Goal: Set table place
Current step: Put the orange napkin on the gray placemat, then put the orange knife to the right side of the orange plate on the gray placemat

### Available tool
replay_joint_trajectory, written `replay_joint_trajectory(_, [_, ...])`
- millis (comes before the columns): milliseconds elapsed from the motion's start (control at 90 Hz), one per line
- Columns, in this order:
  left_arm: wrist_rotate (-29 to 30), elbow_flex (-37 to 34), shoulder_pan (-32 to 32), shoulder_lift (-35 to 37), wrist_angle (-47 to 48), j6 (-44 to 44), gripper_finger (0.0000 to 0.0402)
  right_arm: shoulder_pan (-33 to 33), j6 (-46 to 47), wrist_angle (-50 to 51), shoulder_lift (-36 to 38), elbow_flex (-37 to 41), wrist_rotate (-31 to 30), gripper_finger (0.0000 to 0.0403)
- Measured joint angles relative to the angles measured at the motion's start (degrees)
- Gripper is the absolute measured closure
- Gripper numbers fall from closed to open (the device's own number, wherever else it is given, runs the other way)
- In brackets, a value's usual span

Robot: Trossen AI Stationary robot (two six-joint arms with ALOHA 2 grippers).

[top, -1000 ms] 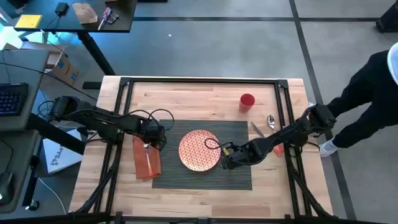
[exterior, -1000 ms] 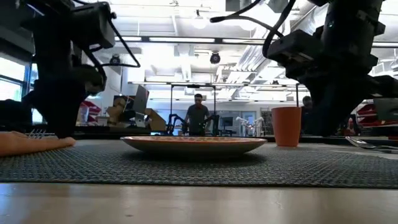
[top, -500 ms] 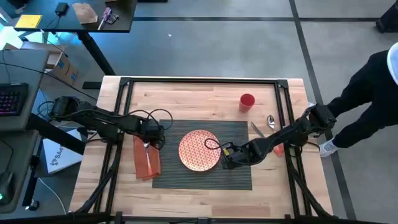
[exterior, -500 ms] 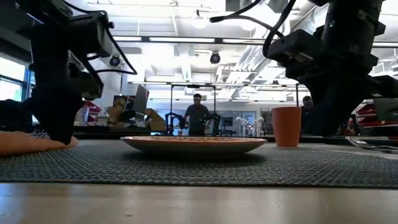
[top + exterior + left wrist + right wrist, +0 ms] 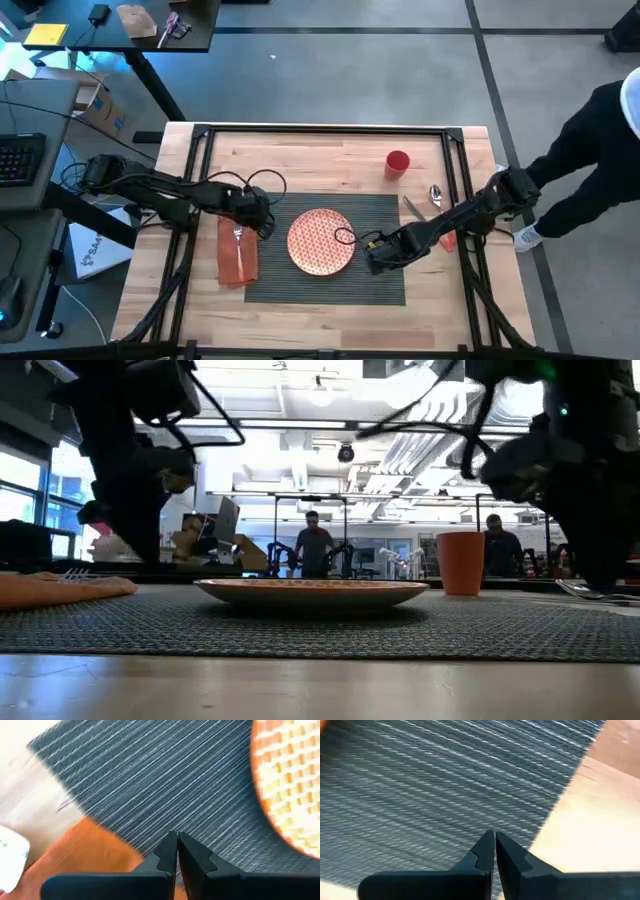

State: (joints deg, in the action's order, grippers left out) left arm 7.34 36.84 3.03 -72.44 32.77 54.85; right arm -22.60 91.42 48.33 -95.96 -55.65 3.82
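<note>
My left pincer (image 5: 177, 851) and right pincer (image 5: 494, 851), both pressed closed and empty, hover over the placemat (image 5: 385, 215) flanking the plate (image 5: 320, 241).

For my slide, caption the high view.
Both arms hover over a grey placemat holding a patterned plate, fork resting on the orange napkin.

My right gripper (image 5: 494, 851), jaws pressed together, hangs over ribbed grey placemat (image 5: 435, 795). Bare wood counter (image 5: 600, 825) from two to four o'clock.
</note>
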Motion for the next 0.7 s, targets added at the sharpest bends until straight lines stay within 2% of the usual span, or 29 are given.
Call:
replay_joint_trajectory(144, [-0.77,0.04,-0.07,0.00,1.84,-0.11,0.0401,0.12,0.02,-1.46,0.00,2.25,0.55,0.0403])
replay_joint_trajectory(322, [-1.71,0.04,-0.04,0.01,3.46,-0.09,0.0401,0.21,0.02,-8.79,0.07,5.68,0.26,0.0403])
replay_joint_trajectory(433, [-1.75,0.04,0.07,0.00,2.96,-0.14,0.0401,0.17,-0.35,-11.54,-0.03,5.60,-2.43,0.0403])
replay_joint_trajectory(533, [-2.86,0.02,0.24,0.00,2.02,-0.59,0.0401,0.24,-1.81,-9.07,0.58,3.97,-6.42,0.0403])
replay_joint_trajectory(700, [-3.84,0.02,1.41,0.31,-1.30,-0.52,0.0401,0.27,-4.97,0.89,5.93,0.47,-6.79,0.0403])
